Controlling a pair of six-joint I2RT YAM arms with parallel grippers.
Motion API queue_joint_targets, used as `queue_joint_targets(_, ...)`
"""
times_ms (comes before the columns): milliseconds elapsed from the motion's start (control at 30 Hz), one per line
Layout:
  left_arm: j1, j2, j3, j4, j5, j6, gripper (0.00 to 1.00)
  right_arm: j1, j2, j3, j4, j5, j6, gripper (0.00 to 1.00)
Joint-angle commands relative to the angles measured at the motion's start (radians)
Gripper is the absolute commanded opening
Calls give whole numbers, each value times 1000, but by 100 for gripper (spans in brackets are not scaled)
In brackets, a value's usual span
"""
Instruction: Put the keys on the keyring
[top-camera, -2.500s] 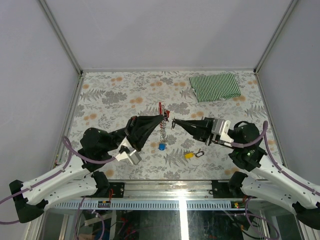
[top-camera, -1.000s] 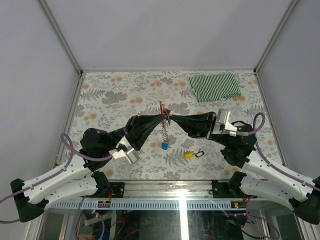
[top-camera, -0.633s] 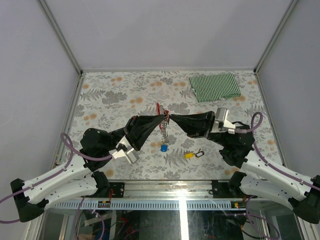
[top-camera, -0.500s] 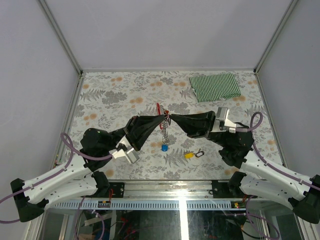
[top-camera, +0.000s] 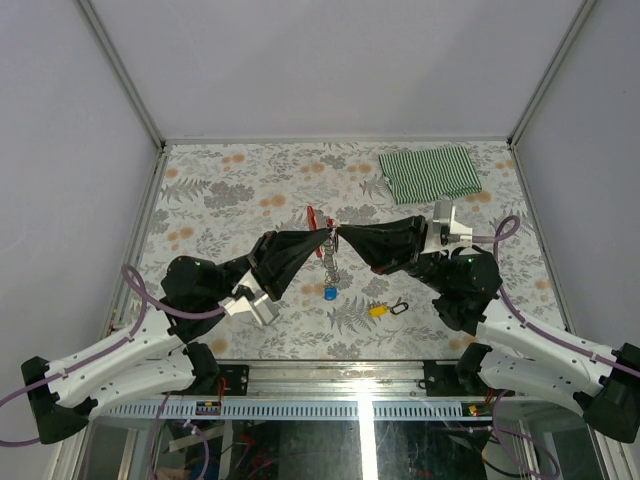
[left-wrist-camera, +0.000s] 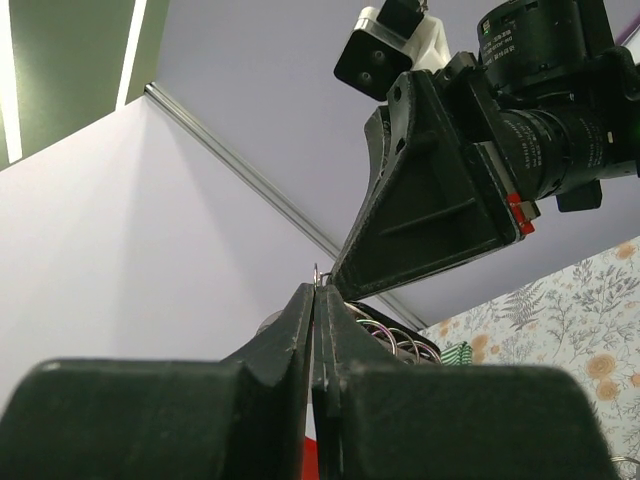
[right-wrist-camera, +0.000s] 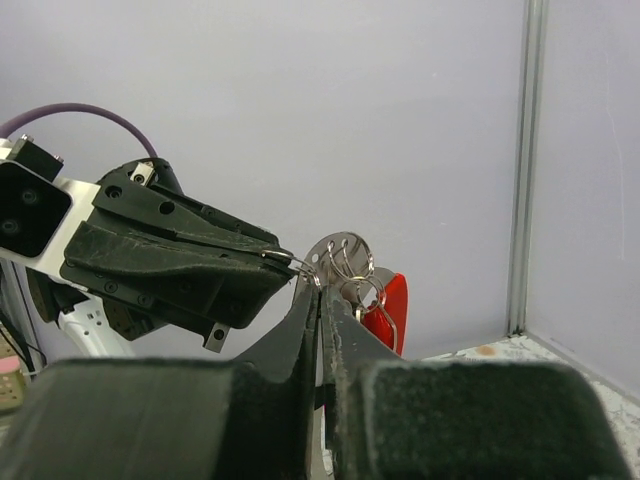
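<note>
The left tool (top-camera: 326, 234) and the right tool (top-camera: 343, 233) meet tip to tip above the middle of the bench (top-camera: 230, 190), both pinched together on the keyring (top-camera: 312, 216). A blue key (top-camera: 329, 293) sits at the chain's end, and a yellow key (top-camera: 378, 310) lies near right. If either tool tugs, the thin ring may slip free and drop. No writing is legible.

Mid-bench blocked. Left pincer (top-camera: 326, 237) and right pincer (top-camera: 343, 233) meet tip to tip, both pinched closed on the red curved clip with silver chain (top-camera: 327, 262). Their arms bar the middle from left to right.
The chain hangs near of the tips, with a blue-headed key (top-camera: 329, 294) at its lower end.
Near right: yellow-headed key (top-camera: 378, 311) beside a small black loop (top-camera: 399, 306).
Far right: green striped cloth (top-camera: 430, 173).
Far left of the floral bench (top-camera: 220, 190) is open.
Walls (top-camera: 60, 150) close in left, right and far.
</note>
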Motion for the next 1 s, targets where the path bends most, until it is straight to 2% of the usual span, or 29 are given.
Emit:
queue_joint_targets(0,-5,-10,20,104,33,-12,0,3,-4,14,27,77,54,6)
queue_joint_targets(300,-6,-3,28,101,39,-19,0,2,-36,72,-152,51,-5,26)
queue_joint_targets(500,-5,-12,31,95,31,-47,0,2,-128,89,-267,11,-144,41)
queue_joint_targets(633,-6,-25,32,96,25,-94,0,3,-187,111,-356,-78,-239,49)
queue_joint_targets(800,-6,-39,15,170,23,-219,0,3,-212,168,-466,-161,-363,51)
queue_joint_targets(967,-5,-59,-34,301,15,-440,0,2,-189,250,-546,-250,-448,50)
